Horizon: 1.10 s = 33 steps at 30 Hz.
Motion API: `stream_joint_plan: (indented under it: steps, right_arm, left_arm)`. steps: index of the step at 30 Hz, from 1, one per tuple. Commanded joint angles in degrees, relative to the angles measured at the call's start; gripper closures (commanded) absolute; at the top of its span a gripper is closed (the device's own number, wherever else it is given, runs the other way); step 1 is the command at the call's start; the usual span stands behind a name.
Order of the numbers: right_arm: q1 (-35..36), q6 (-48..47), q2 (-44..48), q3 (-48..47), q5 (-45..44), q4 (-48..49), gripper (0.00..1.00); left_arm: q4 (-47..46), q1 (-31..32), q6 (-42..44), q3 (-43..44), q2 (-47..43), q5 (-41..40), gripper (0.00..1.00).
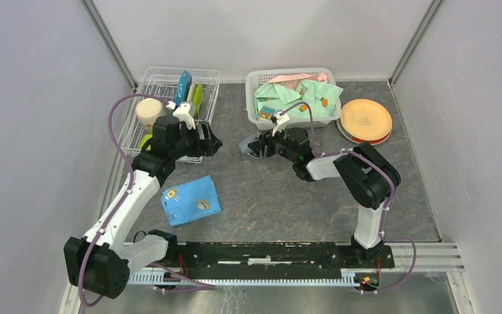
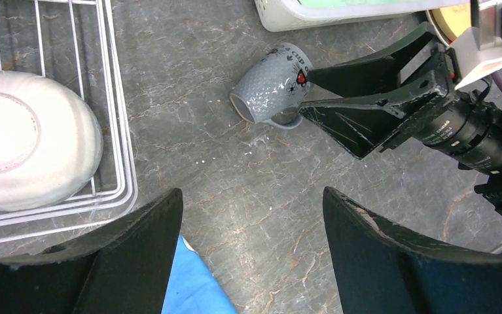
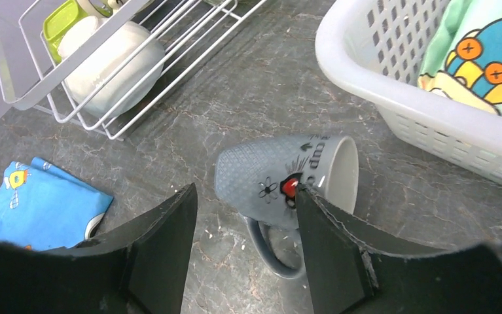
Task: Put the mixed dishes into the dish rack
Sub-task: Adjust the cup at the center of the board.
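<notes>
Evidently, with the grey mug [image 3: 281, 180] lying on its side between dish rack [image 2: 122, 150] and laundry basket [image 3: 392, 78], the right gripper [image 3: 245, 191] sat low, fingers spread wide astride it for a grasp, while the left gripper [image 2: 251, 196] hovered wide, empty.

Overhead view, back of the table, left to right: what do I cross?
First the dish rack → white latticed basket holding clothing → stack of plates, orange one on top. The grey mug is left out, since it lies in front of the basket's left end.
</notes>
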<state>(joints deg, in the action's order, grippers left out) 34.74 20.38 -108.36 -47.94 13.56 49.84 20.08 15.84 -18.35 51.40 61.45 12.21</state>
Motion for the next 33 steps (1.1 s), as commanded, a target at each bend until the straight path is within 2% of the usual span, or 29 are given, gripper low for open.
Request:
stream_joint_plan:
  steps: [1,10,18,24,28,33]
  right_arm:
    - [-0.1,1.2,-1.7,-1.6,1.9,-0.6,0.37]
    - [-0.3,0.7,0.6,-1.9,3.0,-3.9,0.39]
    - [0.0,1.5,0.6,1.4,4.3,-2.5,0.42]
    - [0.0,-6.3,-0.1,0.1,1.7,-5.6,0.33]
    - [0.0,-9.0,-0.6,-1.2,2.6,-5.2,0.32]
    - [0.1,-11.3,-2.6,-2.4,2.1,-4.7,0.25]
  left_arm:
    - [-1.4,-0.1,1.7,0.5,-0.2,0.6,0.17]
    - [-1.3,-0.1,1.2,0.5,0.2,-0.2,0.18]
    - [-1.8,-0.1,0.9,0.5,1.0,-0.5,0.18]
    - [-2.1,-0.1,1.0,0.0,1.3,-0.7,0.18]
    - [-1.9,-0.1,1.4,-0.2,1.1,-1.5,0.18]
    - [-1.8,-0.1,1.4,-0.2,1.2,-2.0,0.18]
